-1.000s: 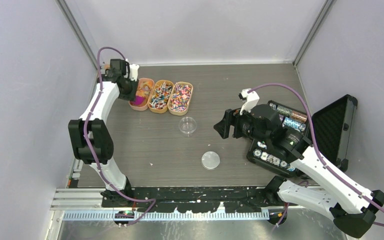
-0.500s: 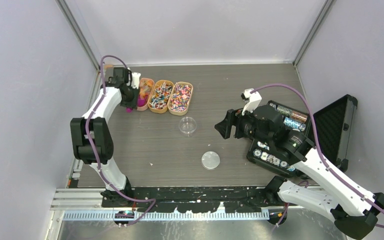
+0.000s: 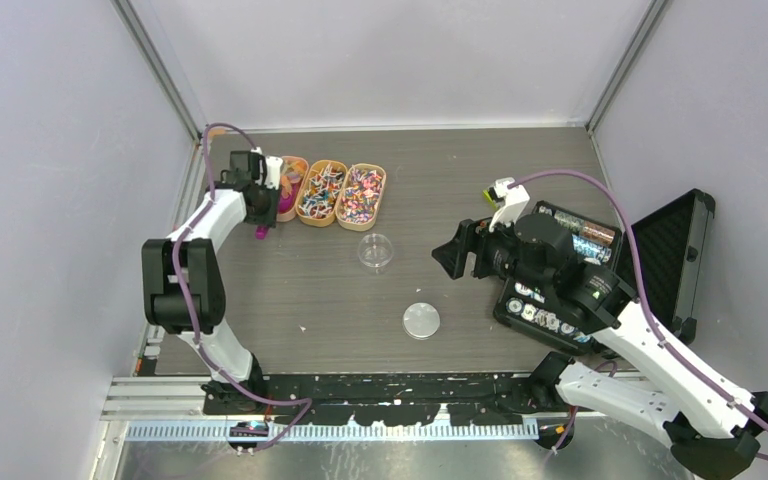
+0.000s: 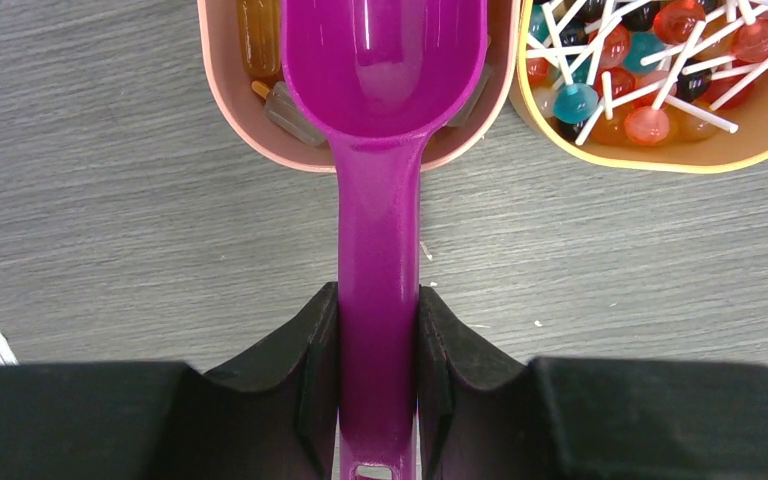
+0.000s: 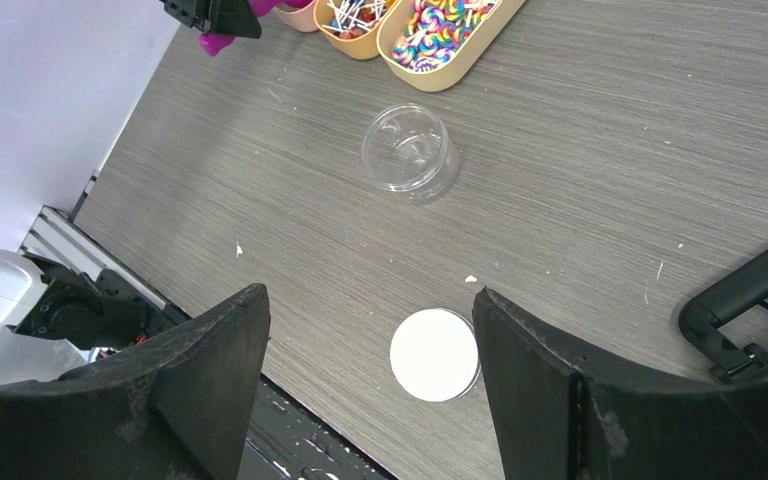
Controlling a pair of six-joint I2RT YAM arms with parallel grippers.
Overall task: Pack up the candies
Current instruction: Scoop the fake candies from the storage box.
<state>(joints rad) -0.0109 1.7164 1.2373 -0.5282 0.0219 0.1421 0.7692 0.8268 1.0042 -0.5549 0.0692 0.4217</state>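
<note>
Jaws: left gripper (image 4: 378,300) pinches the handle of a magenta scoop (image 4: 380,60) from both sides; right gripper (image 5: 368,300) has its jaws spread wide, holding nothing, and hangs above the table (image 3: 480,170). Change since a second ago: the left gripper (image 3: 258,200) has come down beside the pink tray (image 4: 222,100); the scoop's bowl lies over that tray's near end and its handle tip (image 3: 260,232) juts past the tray's edge; the right gripper (image 3: 457,250) has shifted only slightly; trays, jar, lid and case lie as before. Task item: candies (image 4: 258,30), orange and clear wrapped pieces, sit in the pink tray under and beside the scoop bowl, whose inside shows only glossy magenta. Neighbouring stock: orange tray (image 4: 660,160) just beside it, holding ball lollipops (image 4: 575,100) on white sticks; third tray (image 5: 450,30) with rainbow swirl sweets. Writing: markings on the rolls (image 3: 580,235) in the open black case (image 3: 675,245) are too small to read. Other items: clear round jar (image 5: 410,150), upright and open, near the trays; its lid (image 5: 434,354) lies flat, well apart from it, nearer the bases. The case sits under the right arm at the table's right edge.
</note>
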